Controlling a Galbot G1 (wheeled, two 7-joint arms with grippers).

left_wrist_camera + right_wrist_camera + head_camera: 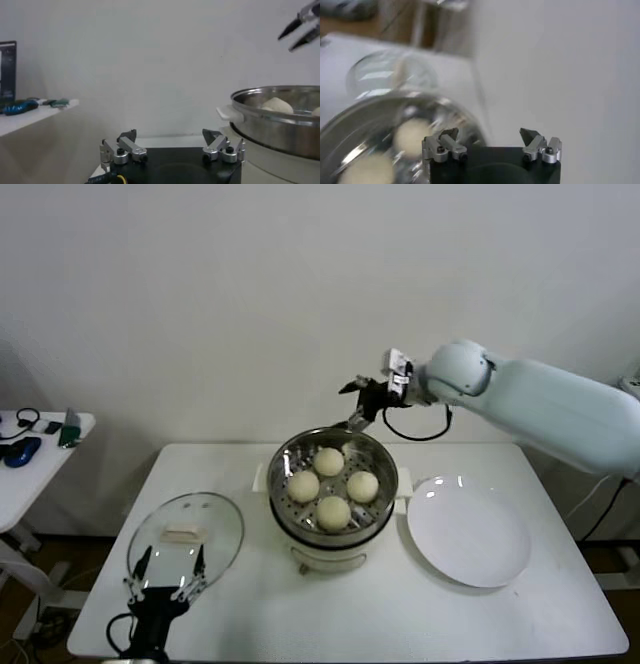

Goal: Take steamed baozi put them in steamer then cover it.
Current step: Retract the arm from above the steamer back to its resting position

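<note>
Four steamed baozi [333, 486] in uncovered steamer [333, 536], no legible writing

Head looks down; wrists raised, sharing steamer [333, 484].

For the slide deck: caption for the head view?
Four baozi in the steamer; right end effector open behind it, glass lid still off.

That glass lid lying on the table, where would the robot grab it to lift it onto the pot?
Probably by the pale knob at the centre of the glass lid, coming straight down from above. The lid lies flat, dome up, and its thin rim sits on the table, leaving little to pinch. The open left gripper is nearest, at its front edge.
</note>
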